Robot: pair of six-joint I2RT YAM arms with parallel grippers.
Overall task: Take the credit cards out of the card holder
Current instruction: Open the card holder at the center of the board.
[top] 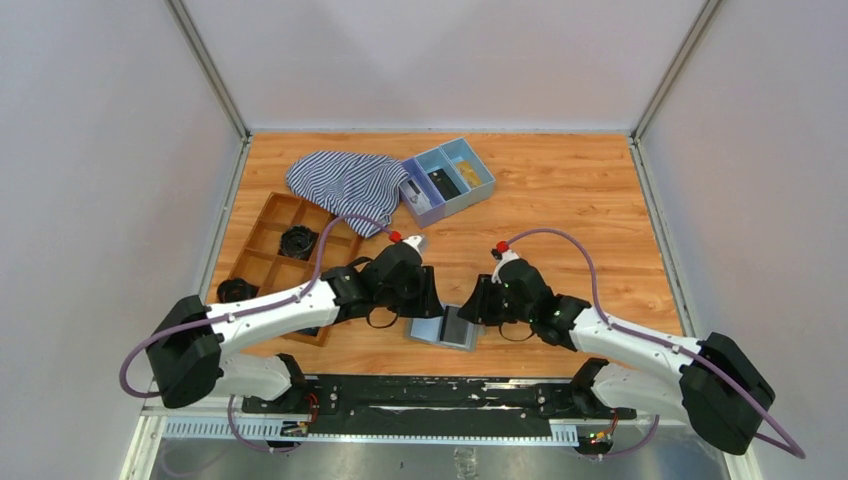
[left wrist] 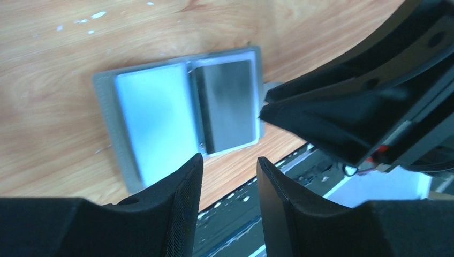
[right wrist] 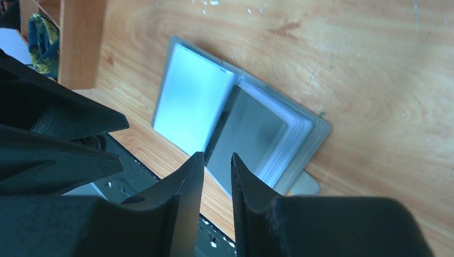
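You have the card holder point(top: 445, 327) lying open on the counter point(top: 560, 200), just beside its near edge, hemmed between both grippers. The left gripper point(left wrist: 229, 160) has its jaws partly apart, empty. The right gripper point(right wrist: 217, 156) has its jaws narrowly apart, empty, above the fold.

1. We count one card holder point(top: 445, 328), lying open.
2. Inside it we see two credit cards, one pale point(left wrist: 155, 118) and one dark point(left wrist: 230, 101); any others behind them we cannot count.
3. Beyond the card holder we count one blue tray point(top: 460, 205) with three compartments.
4. Beyond the card holder and to its left we count one striped cloth point(top: 345, 180).
5. Left of the card holder we count one wooden tray point(top: 285, 210).
6. We count two black items, one in that tray point(top: 297, 241) and one at its near-left corner point(top: 237, 290).
7. We count two arms flanking the card holder: left arm point(top: 270, 310) and right arm point(top: 630, 340).
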